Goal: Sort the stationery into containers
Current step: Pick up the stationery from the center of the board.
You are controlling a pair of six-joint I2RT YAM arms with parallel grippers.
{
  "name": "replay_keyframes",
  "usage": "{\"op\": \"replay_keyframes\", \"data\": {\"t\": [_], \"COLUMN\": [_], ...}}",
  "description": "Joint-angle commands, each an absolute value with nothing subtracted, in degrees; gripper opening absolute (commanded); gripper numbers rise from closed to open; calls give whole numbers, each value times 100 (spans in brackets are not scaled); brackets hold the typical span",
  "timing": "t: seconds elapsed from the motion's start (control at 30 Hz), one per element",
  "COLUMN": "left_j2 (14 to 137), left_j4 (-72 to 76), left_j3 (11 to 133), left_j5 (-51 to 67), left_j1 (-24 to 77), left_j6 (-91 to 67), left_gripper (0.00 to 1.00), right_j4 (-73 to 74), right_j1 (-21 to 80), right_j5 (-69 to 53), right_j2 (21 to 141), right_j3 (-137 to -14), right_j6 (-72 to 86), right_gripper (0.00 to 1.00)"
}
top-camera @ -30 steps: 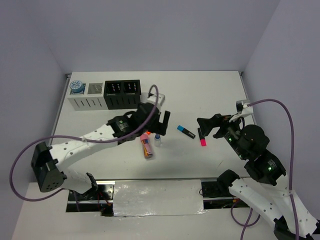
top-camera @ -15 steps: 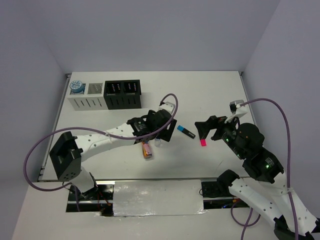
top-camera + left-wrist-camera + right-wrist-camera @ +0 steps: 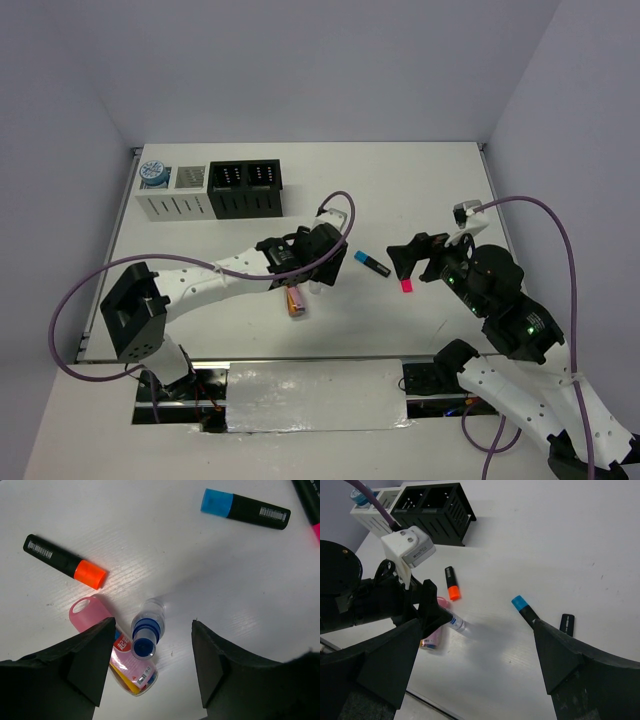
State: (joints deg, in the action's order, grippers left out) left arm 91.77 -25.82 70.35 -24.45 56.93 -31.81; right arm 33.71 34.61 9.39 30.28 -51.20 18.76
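Starting at the far left of the table [image 3: 420,190], you have a row of four slotted boxes set side by side: first white box [image 3: 155,207], holding one round blue piece [image 3: 153,172]; second white box [image 3: 188,206], contents too small to tell; first black box [image 3: 227,201]; second black box [image 3: 262,201]. Next, near the middle, your left gripper [image 3: 153,627] is low over the table with its jaws apart, one on each side of the small clear bottle [image 3: 146,630], and a gap shows on both sides, so nothing is gripped. The bottle has a blue cap and stands upright on the table. Just beside it lies the pink-orange tube [image 3: 296,302], partly under the left finger [image 3: 75,665]. The orange-capped highlighter [image 3: 65,561] lies near the tube's pink end, apart from it. Further right lies the blue-capped highlighter [image 3: 371,263], alone on bare table. Then comes the pink-capped highlighter [image 3: 404,284], its black end under your right gripper [image 3: 478,625]. That gripper hangs above the table, jaws spread wide and holding nothing.
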Motion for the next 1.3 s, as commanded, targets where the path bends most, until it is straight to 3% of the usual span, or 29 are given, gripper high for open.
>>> {"op": "replay_keyframes", "data": {"t": [0.0,0.43,0.53,0.63,0.67,0.73,0.77,0.97,1.07,1.27], "left_j2": [9211,9299,9334,9352,9360,9369,9360,9044,8712,7980], "left_j4": [-2549,-2566,-2514,-2479,-2479,-2496,-2505,-2978,-3524,-3612], "left_j3": [6979,6812,6776,6768,6776,6811,6855,7485,7935,8699], "left_j5": [-2549,-2461,-2400,-2320,-2312,-2285,-2276,-2714,-3049,-2385], "left_j1": [5669,5546,5537,5537,5537,5537,5537,5450,4810,2482], "left_j6": [-3261,-3296,-3296,-3270,-3270,-3269,-3270,-3348,-3507,-3209], "left_gripper": [73,66,60,40,26,14,0,0,0,0], "right_j4": [3226,3155,3129,3129,3129,3120,3129,3129,3085,3006], "right_j1": [3454,3454,3445,3445,3445,3445,3445,3445,3445,3445], "right_j5": [879,791,791,809,809,817,817,870,861,809], "right_j2": [3059,3050,3032,3024,3023,3023,3032,3059,3076,3155], "right_j3": [-5133,-5054,-5019,-5019,-5019,-5036,-5036,-5098,-5080,-5054], "right_j6": [1802,1819,1828,1846,1837,1837,1837,1819,1819,1811], "right_gripper": [100,100,100,100,100,100,100,100,100,100]}}
